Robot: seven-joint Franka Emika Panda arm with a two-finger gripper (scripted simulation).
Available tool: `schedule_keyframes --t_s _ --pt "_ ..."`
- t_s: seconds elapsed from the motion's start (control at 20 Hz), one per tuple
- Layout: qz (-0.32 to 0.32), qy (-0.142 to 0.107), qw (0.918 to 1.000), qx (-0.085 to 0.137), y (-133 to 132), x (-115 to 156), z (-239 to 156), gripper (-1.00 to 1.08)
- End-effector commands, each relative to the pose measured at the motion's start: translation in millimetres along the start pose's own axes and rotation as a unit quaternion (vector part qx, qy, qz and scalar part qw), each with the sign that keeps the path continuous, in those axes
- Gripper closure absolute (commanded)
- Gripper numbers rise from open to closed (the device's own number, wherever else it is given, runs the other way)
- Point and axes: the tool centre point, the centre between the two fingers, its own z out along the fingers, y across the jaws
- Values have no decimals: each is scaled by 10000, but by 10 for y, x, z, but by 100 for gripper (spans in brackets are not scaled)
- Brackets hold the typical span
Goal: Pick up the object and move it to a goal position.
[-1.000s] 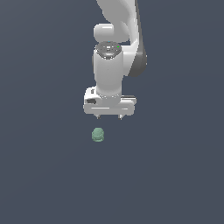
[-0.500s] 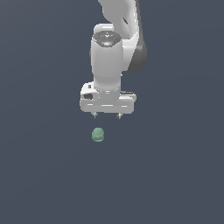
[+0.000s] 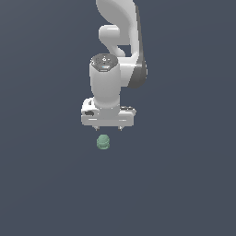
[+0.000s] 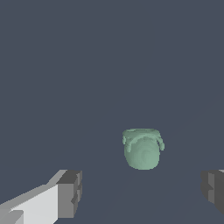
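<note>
The object (image 3: 103, 142) is a small pale green lumpy blob lying on the dark floor. In the exterior view it sits just below the white gripper (image 3: 108, 128), apart from it. The gripper points down and is open and empty, its short fingertips (image 3: 96, 128) spread wide. In the wrist view the object (image 4: 142, 148) lies ahead of the gap between the two dark pads (image 4: 70, 194), about midway between them, with neither pad touching it.
The white arm (image 3: 119, 55) rises behind the gripper to the top of the exterior view. The dark blue-grey floor (image 3: 184, 184) spreads out on every side of the object.
The gripper has shifted toward the exterior view's left and come lower, closer above the object. The object has not moved. The fingers stay open.
</note>
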Motion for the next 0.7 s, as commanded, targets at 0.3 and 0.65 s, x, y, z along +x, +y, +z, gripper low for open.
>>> schedule_keyframes --t_s 0.3,0.65 --pt "-207 -214 9995 76 279 -108 665 -92" --pt "-262 -268 9992 102 354 -152 844 -92"
